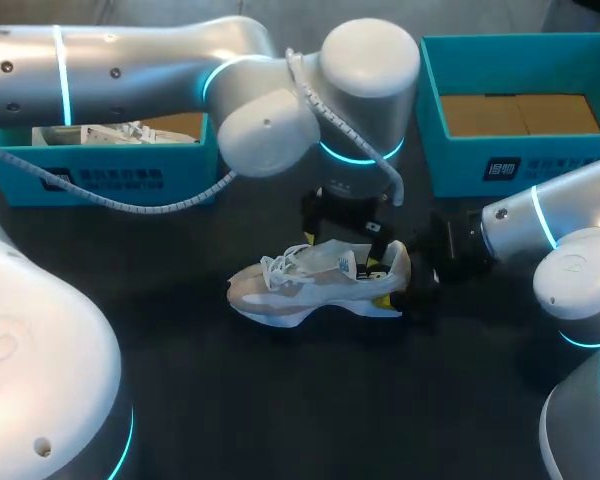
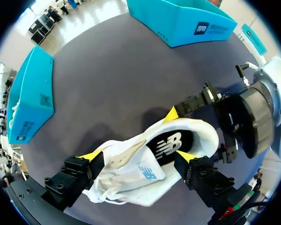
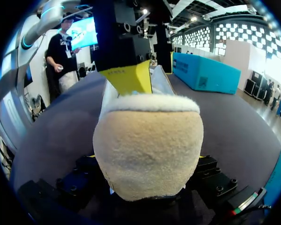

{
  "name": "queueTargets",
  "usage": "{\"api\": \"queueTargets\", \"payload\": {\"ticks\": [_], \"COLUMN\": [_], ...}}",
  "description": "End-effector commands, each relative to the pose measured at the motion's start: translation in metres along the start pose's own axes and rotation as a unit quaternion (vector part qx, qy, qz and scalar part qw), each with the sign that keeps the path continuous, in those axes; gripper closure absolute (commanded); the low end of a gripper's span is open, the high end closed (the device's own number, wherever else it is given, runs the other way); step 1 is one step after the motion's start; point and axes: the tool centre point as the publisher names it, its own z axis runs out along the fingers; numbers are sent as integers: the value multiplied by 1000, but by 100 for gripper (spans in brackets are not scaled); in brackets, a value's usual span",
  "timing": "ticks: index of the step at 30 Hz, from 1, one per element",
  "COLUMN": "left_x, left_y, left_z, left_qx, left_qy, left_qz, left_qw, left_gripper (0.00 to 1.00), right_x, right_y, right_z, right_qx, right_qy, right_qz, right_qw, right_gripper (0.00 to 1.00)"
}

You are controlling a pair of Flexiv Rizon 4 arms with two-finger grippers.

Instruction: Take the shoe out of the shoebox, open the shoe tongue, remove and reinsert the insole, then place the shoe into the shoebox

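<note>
**A:** Starting from my side of the table (image 1: 280, 410), how did the shoe (image 1: 315, 285) lie?

**B:** It stood on its sole near the middle, with its long axis running across the table. The toe pointed toward your left and the heel (image 3: 147, 150) toward your right.

**A:** Which arm was nearer which end?

**B:** The right gripper (image 3: 146, 157) sat at the heel end, in line with that axis. Its fingers stood as far apart as the heel is broad and pressed it from two sides, so it held the shoe. The left gripper (image 2: 138, 157) hung over the shoe's mouth from above. Its fingers (image 2: 90, 154) were spread wide, one to each side of the upper, with the tongue (image 2: 140, 171) bunched between them. I could not see them pinching anything.

**A:** And the insole?

**B:** The insole (image 2: 171, 145) lay inside the shoe. It showed dark through the mouth, between the tongue and the heel collar, just ahead of the left fingers. I judged the left arm the better placed to reach in. It would need to go down and heelward while the right braced the shoe.

**A:** Farther back?

**B:** Two boxes stood along the far edge. The empty shoebox (image 1: 520, 165) was beyond the heel end, on your right. The second shoebox (image 1: 110, 180), with another shoe (image 1: 115, 133) in it, was on your left, well apart from the grippers.
</note>
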Motion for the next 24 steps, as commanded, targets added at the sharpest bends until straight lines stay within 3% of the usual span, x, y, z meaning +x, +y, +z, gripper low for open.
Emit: {"api": "queueTargets", "payload": {"ticks": [1,24], "left_x": [2,-8], "left_y": [-1,8], "left_z": [8,31], "left_qx": [-5,-43], "left_qy": [-2,-32], "left_qz": [-10,-58], "left_qw": [1000,997], "left_gripper": [0,0], "right_x": [0,0], "right_y": [0,0], "right_z": [3,3], "right_qx": [2,2], "right_qy": [-1,-1], "right_qz": [0,0], "right_qw": [1000,1000], "right_gripper": [100,100]}}
